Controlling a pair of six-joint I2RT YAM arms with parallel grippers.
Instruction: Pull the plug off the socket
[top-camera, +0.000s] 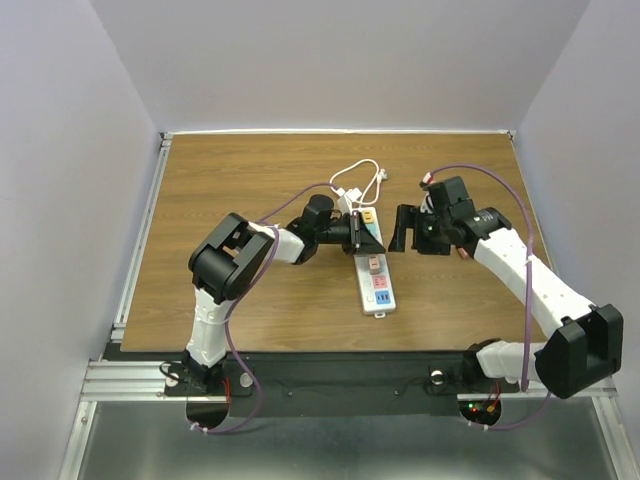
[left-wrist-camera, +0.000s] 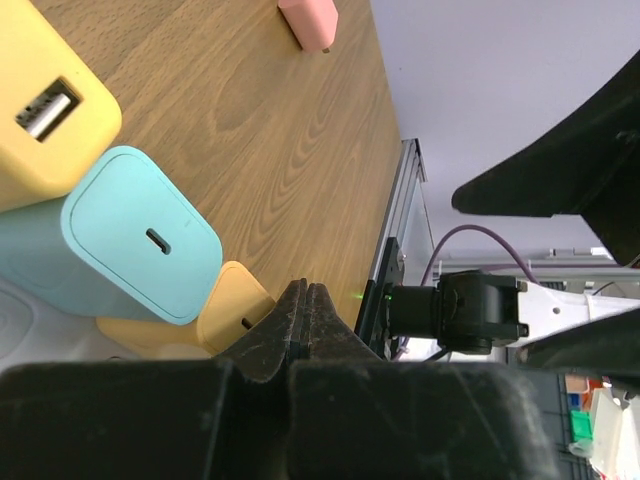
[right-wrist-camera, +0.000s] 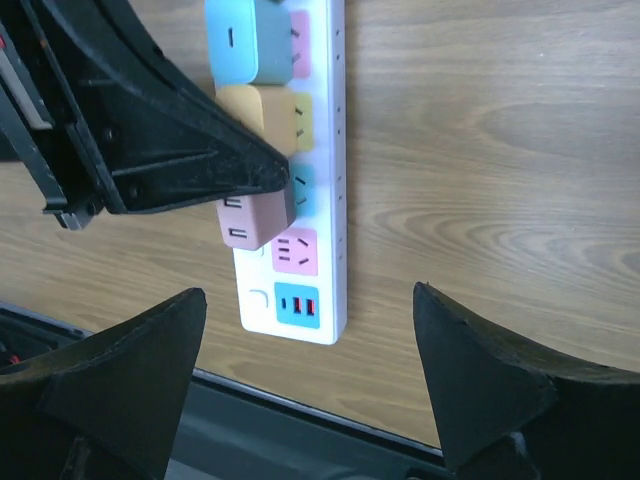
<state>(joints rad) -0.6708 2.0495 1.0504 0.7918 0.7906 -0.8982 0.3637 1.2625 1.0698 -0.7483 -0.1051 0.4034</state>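
The socket (top-camera: 377, 288) is a long white power strip lying lengthwise mid-table, blue end patch (right-wrist-camera: 297, 305) nearest the arms. Blue (right-wrist-camera: 232, 38), yellow (right-wrist-camera: 243, 105) and pink (right-wrist-camera: 254, 216) plugs sit in it; the pink plug (top-camera: 371, 265) is beside an empty pink outlet (right-wrist-camera: 296, 250). My left gripper (top-camera: 376, 241) is shut with nothing held, its tip (right-wrist-camera: 283, 179) over the teal outlet between the yellow and pink plugs. My right gripper (right-wrist-camera: 308, 292) hangs open just right of the strip, holding nothing. From the left wrist, shut fingertips (left-wrist-camera: 305, 292) lie beside teal (left-wrist-camera: 140, 235) and yellow (left-wrist-camera: 40, 110) plugs.
The strip's white cord (top-camera: 362, 177) loops on the table behind it. The table's near edge with its black rail (right-wrist-camera: 330, 420) runs just below the strip's end. Grey walls enclose the left, back and right sides.
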